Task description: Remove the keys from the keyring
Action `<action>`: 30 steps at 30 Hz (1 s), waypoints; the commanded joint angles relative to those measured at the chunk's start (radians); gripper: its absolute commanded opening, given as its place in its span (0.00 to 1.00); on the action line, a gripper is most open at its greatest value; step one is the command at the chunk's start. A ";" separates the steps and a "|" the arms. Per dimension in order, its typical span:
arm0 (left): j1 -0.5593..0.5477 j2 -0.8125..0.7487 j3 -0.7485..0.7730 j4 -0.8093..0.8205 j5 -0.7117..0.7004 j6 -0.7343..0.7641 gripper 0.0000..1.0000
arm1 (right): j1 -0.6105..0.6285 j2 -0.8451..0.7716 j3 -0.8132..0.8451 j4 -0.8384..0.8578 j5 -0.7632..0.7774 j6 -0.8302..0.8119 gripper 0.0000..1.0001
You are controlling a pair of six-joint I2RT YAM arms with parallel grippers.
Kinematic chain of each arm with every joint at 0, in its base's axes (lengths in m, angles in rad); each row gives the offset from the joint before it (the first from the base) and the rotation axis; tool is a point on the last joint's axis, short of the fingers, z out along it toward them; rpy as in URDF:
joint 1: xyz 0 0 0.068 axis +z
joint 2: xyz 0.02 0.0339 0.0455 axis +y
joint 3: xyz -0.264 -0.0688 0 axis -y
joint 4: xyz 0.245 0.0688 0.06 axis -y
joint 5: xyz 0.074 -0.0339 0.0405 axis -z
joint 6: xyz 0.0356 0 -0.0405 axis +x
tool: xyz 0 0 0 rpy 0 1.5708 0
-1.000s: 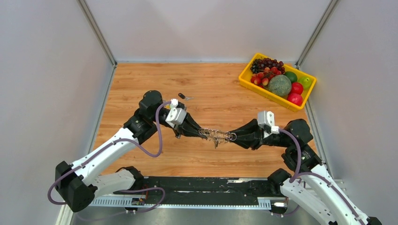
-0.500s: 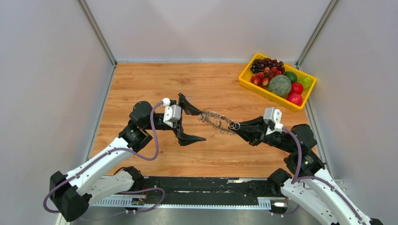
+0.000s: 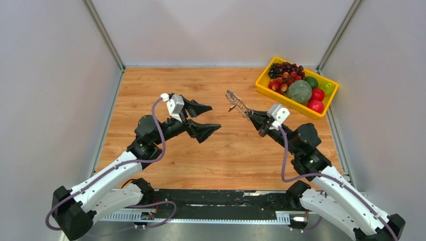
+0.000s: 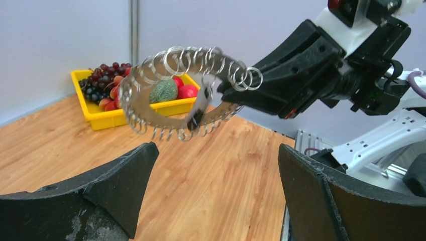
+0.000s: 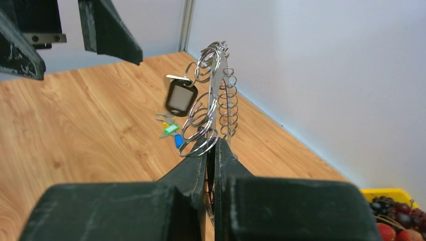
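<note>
The keyring (image 3: 237,103) is a grey ring rimmed with wire loops, held up in the air over the table's middle back. My right gripper (image 3: 249,114) is shut on its near edge; in the right wrist view the pinched ring (image 5: 217,85) stands edge-on above the closed gripper (image 5: 213,149). A key with a dark head (image 4: 197,108) hangs from the ring (image 4: 145,108). Small green and blue keys (image 5: 172,131) show below; I cannot tell whether they hang or lie on the table. My left gripper (image 3: 215,117) is open and empty, left of the ring and apart from it.
A yellow tray (image 3: 261,85) of fruit sits at the back right corner, also seen behind the ring as the tray (image 4: 108,119). Grey walls close in the wooden table on three sides. The arms' bases and a black rail run along the near edge.
The left gripper let go of the keyring, opened wide and moved toward the back. The right gripper carried the ring toward the back.
</note>
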 commanded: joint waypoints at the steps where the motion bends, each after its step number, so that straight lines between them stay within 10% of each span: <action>1: -0.024 0.047 0.022 0.155 -0.026 -0.060 1.00 | 0.034 0.062 0.086 0.127 -0.016 -0.223 0.00; 30: -0.238 0.180 0.021 0.401 -0.247 0.432 0.72 | 0.077 0.228 0.304 0.090 -0.230 -0.654 0.00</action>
